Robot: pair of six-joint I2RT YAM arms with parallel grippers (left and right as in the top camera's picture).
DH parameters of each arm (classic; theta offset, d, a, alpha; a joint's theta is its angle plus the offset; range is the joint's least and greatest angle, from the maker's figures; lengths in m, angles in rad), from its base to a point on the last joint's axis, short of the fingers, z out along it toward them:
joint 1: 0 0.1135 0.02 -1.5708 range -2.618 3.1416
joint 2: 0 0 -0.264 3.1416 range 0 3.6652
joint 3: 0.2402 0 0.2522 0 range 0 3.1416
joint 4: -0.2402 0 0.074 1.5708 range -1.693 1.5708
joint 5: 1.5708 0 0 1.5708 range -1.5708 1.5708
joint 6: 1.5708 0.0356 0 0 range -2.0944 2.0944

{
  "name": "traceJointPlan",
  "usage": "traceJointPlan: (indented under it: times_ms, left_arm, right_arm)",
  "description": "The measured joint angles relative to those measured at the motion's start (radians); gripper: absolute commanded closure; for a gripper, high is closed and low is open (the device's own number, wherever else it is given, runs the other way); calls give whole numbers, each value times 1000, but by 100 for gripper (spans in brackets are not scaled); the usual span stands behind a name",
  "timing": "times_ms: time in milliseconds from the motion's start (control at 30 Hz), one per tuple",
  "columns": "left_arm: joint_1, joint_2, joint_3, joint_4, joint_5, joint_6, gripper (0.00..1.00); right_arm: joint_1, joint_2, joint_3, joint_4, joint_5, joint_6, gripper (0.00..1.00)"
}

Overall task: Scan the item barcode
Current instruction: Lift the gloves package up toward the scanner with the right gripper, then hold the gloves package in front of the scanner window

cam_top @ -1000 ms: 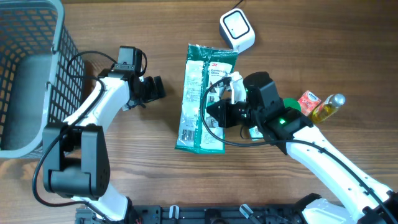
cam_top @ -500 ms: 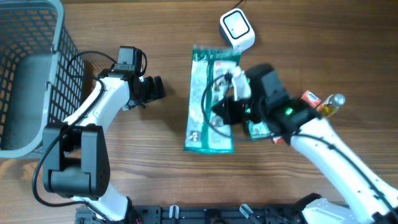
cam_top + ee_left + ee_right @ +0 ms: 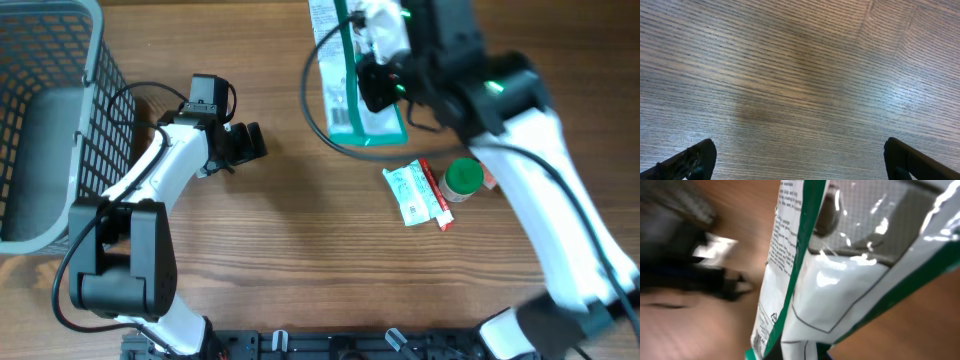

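Overhead, right pincer (image 3: 366, 62) was pressed together on the green-and-white packet (image 3: 338, 75), gripping it partway along one long edge. The packet hung from the pincer above the worktop (image 3: 300, 250), near the far edge, with its printed face towards the overhead camera. Its upper end was cut off by the frame, and the arm covered its right side. In the right wrist view the packet showed its printed face and clear window, over the middle and right of the frame. The background was blurred and no barcode could be made out.

Left pincer (image 3: 250, 141) was spread wide, holding nothing, over bare wood, well apart from the packet. A small sachet (image 3: 412, 194) and a green-capped bottle (image 3: 463, 177) lay below the packet. A grey basket (image 3: 100, 100) stood at far left.
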Motion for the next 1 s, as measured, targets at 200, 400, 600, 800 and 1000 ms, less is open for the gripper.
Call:
traceJointPlan:
  times_ms: [200,400,600,800,1000]
  left_arm:
    - [0,0,0,0,0,0,0]
    - [0,0,0,0,0,0,0]
    - [0,0,0,0,0,0,0]
    - [0,0,0,-1,0,0,0]
    - [0,0,0,0,0,0,0]
  right_arm:
    - [0,203,-1,179,283,-237,96]
    - [0,349,-3,451,547,-487,96]
    - [0,445,-3,781,698,-715,96]
    - [1,549,-3,1040,772,-849,96]
    - [1,640,-3,1086,780,-866,96]
